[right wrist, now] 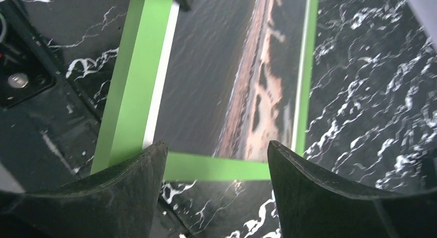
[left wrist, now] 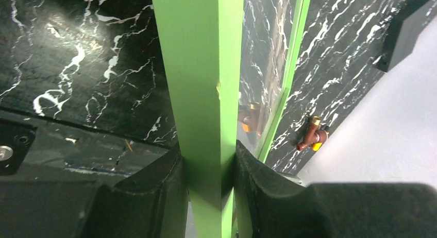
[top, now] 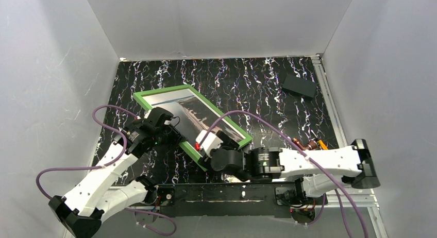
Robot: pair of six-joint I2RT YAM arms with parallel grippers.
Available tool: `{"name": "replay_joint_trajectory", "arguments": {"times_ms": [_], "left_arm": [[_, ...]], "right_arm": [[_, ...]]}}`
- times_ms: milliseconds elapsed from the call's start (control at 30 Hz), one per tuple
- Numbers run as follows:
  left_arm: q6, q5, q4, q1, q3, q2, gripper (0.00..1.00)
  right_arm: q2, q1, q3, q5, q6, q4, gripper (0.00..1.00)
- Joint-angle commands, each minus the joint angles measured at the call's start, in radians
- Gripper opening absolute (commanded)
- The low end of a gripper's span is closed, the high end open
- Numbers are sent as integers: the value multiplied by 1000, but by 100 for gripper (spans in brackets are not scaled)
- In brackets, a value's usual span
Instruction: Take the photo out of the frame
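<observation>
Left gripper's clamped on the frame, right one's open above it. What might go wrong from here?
The left gripper pinches just one rail of the frame, so the frame may twist or slip when pushed. The right gripper is open over the near end; it could scratch or crease the photo.

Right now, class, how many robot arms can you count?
2. The left arm reaches in from bottom left, left gripper clamped on the edge of the green frame; the right arm comes from the right, right gripper open over the frame's near end.
</observation>
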Motion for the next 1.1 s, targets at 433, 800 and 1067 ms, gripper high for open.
{"name": "replay_joint_trajectory", "arguments": {"times_ms": [433,800,1067], "left_arm": [[110,-116,-274,2,165,61,0],[103,-124,-319,2,272,96,0],[54,-128,-318,1,255,89,0]], "right_arm": [[75,224,241,87,-129,10,78],[263,213,251,225,-111,6,77],[274,187,215,382,-161,79,54]]}}
